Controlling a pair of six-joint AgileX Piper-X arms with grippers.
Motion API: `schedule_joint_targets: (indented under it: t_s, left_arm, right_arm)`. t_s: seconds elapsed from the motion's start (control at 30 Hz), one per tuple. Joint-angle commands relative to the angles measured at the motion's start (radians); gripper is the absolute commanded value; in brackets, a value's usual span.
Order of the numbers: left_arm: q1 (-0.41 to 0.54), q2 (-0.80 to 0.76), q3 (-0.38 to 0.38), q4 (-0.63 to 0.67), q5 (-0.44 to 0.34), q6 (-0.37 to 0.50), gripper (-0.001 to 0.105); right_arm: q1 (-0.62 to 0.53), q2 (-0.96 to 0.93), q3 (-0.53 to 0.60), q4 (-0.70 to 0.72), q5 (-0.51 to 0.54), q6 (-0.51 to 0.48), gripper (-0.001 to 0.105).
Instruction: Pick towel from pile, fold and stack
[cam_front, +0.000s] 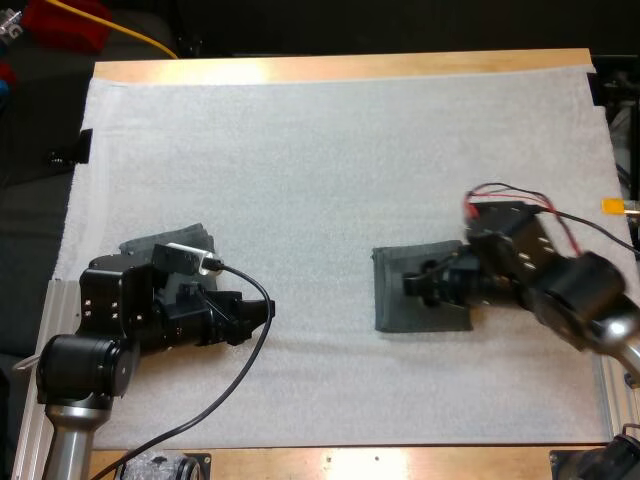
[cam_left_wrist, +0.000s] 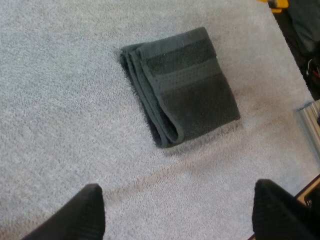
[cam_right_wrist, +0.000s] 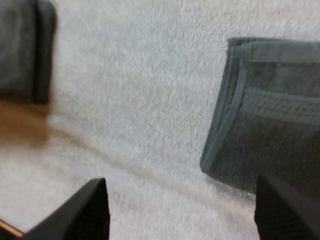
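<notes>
Two towels lie on the white mat (cam_front: 300, 150): the folded towel (cam_front: 395, 312) near the middle, its layers plain in the left wrist view, under my wide-open right end effector (cam_front: 412, 284), and the other towel (cam_front: 150, 243) by my left arm, whose left end effector (cam_front: 262, 312) is wide open too.

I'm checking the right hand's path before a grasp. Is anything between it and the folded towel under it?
Nothing visible does. The right hand is open over the folded towel, and only bare white mat lies around that towel.
</notes>
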Motion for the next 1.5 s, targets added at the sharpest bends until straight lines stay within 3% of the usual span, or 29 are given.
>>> schedule_joint_targets:
  t_s: [0.0, 0.47, 0.8, 0.9, 1.0, 1.13, 1.27, 1.47]
  left_arm:
    - [0.0, -0.003, -0.001, -0.006, 0.013, -0.002, 0.06]
    - [0.0, -0.003, -0.001, -0.006, 0.013, -0.002, 0.06]
    - [-0.013, 0.002, -0.001, -0.031, 0.017, -0.002, 0.061]
    - [-0.05, 0.026, -0.001, -0.063, 0.058, -0.009, 0.061]
    - [-0.102, 0.067, -0.001, -0.098, 0.048, -0.011, 0.061]
    - [-0.184, 0.147, -0.001, -0.184, 0.003, -0.077, 0.061]
    - [-0.262, 0.25, -0.001, -0.309, -0.006, -0.17, 0.073]
    - [-0.336, 0.411, -0.001, -0.485, -0.077, -0.346, 0.072]
  right_arm:
    - [0.0, -0.028, -0.007, 0.023, 0.007, -0.012, 0.061]
    - [0.0, -0.325, -0.007, 0.136, 0.071, 0.01, 0.061]
    - [0.0, -0.362, -0.007, 0.132, 0.025, 0.002, 0.061]
    - [0.0, -0.362, -0.007, 0.125, -0.003, -0.018, 0.061]
    - [0.0, -0.362, -0.007, 0.125, -0.002, -0.018, 0.061]
    - [0.0, -0.362, -0.007, 0.128, -0.002, -0.018, 0.061]
    - [0.0, -0.362, -0.007, 0.129, -0.002, -0.018, 0.061]
    - [0.0, -0.362, -0.007, 0.129, -0.002, -0.018, 0.061]
